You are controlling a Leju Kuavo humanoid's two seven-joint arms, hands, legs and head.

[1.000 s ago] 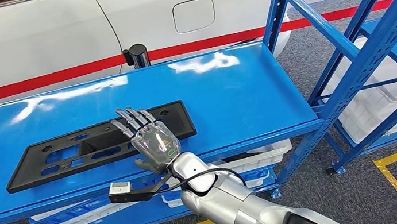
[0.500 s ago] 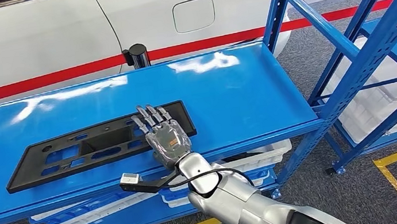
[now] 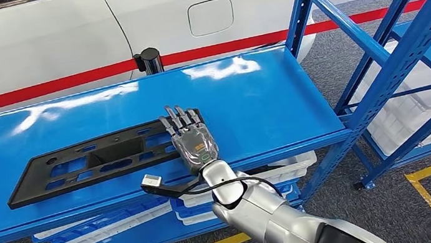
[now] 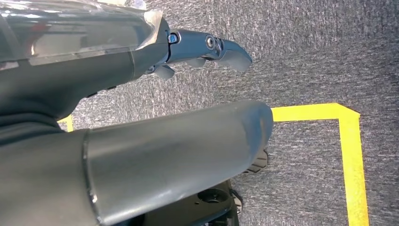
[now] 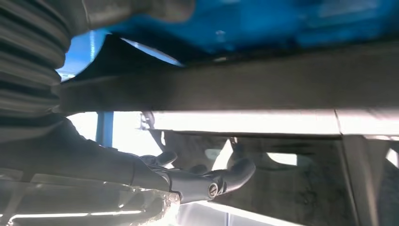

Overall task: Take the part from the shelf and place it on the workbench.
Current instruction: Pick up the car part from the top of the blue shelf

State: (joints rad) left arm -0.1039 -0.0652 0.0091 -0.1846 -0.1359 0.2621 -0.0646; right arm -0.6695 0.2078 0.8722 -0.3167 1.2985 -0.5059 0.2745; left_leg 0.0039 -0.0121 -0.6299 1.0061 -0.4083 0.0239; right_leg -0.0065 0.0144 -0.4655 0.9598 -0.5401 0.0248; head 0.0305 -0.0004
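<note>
The right hand (image 3: 193, 142) has slid along the near edge of the shelf (image 3: 273, 98) over the last second, from the middle of the black part (image 3: 104, 158) to its right-hand end, and now lies flat on that end with fingers stretched forward and apart, gripping nothing yet. The part itself hasn't budged: it lies flat on the blue shelf, long side running along the front, just where it was. In the right wrist view the dark edge of the part sits just beside the palm, between the thumb and the loosely curled fingers. That looks like lining up for an end grip, so the pick is only starting. The left hand (image 4: 207, 47) hangs by the grey floor (image 4: 306, 56) with its yellow line (image 4: 350, 155), fingers loosely apart, empty.
</note>
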